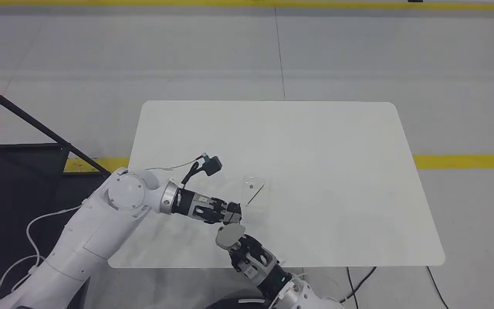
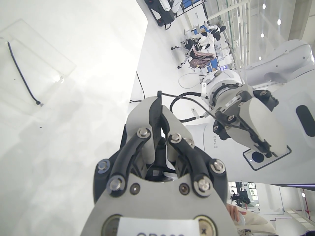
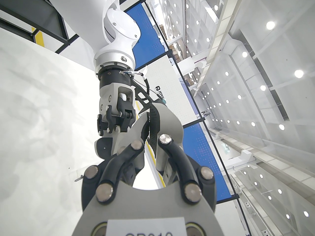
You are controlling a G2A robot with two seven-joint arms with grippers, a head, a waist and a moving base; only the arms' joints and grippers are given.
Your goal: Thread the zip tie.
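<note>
Black plastic zip tie [image 1: 255, 195] lies flat and diagonal on a clear plastic sheet [image 1: 253, 184] on the white rounded-corner table [image 1: 347, 154], seen from above. Just beside the sheet, nearer the table's front edge, the left gripper [image 1: 238, 212] and the right gripper [image 1: 228, 232] hang tip to tip, so close that contact between them cannot be judged. From the left wrist, the left gripper's dark pads [image 2: 155, 114] are pinched together on what looks like the small square head of a second black zip tie [image 2: 187, 98]. Its thin strap arcs away toward the right gripper [image 2: 268, 149], where its far end is lost among dark linkages. The first tie [image 2: 21, 72] rests straight on the sheet [image 2: 49, 50], well apart from both grippers, its head end toward the sheet's edge. A white label [image 2: 157, 227] with dark characters sits on the left gripper's base, cut off by the frame and unreadable. From the right wrist, the right gripper [image 3: 152, 110] has its black ribbed pads drawn narrow, nearly meeting, and what lies between them cannot be told. The left gripper [image 3: 104, 147] hangs just beyond it over the table. A similar white label [image 3: 146, 226], likewise cut off, marks the right gripper's base.
</note>
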